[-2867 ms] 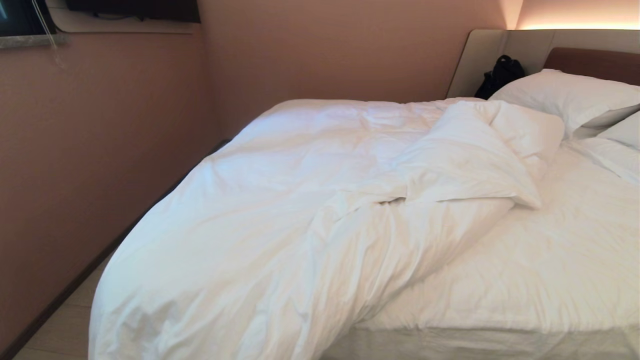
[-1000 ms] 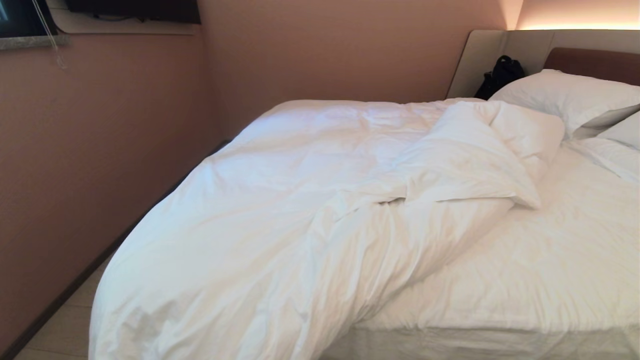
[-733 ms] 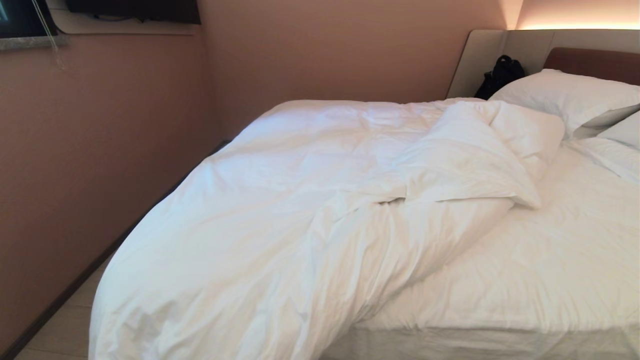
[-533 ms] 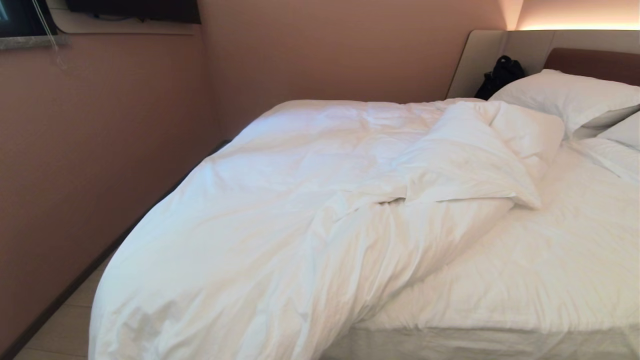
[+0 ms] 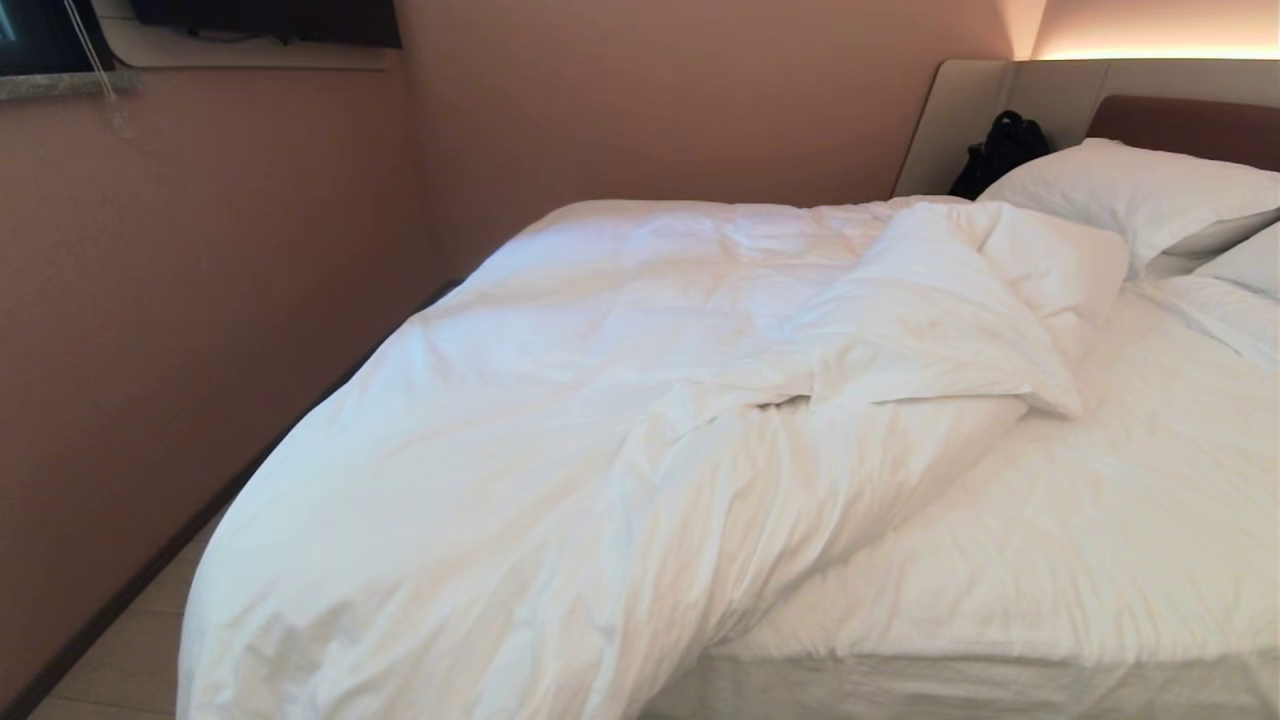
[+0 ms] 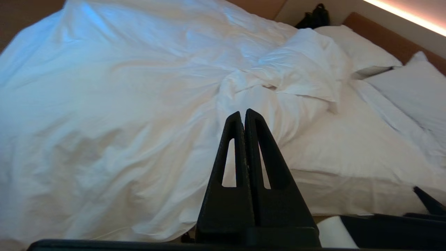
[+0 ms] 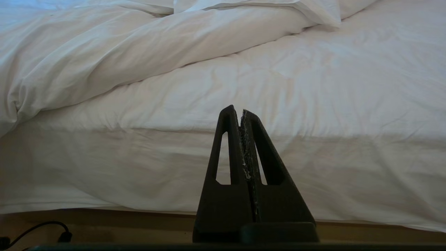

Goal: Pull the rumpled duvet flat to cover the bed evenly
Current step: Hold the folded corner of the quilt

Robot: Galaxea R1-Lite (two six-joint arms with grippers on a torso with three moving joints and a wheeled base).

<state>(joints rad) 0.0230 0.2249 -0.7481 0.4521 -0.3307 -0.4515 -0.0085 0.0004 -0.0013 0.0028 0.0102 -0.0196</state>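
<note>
The white puffy duvet (image 5: 560, 430) lies rumpled over the left half of the bed (image 5: 1080, 560), bunched into a ridge down the middle with one corner folded back near the pillows (image 5: 960, 310). The bare white sheet shows on the right half. My left gripper (image 6: 243, 115) is shut and empty, held in the air off the bed's near edge, pointing at the duvet (image 6: 115, 115) ridge. My right gripper (image 7: 238, 111) is shut and empty, low in front of the mattress side (image 7: 313, 164). Neither arm shows in the head view.
White pillows (image 5: 1140, 195) lie at the brown headboard (image 5: 1180, 125), with a black bag (image 5: 1000, 150) beside them. A pink wall (image 5: 200, 300) runs close along the bed's left side over a narrow strip of floor (image 5: 120, 660). A black cable (image 7: 38, 232) lies on the floor.
</note>
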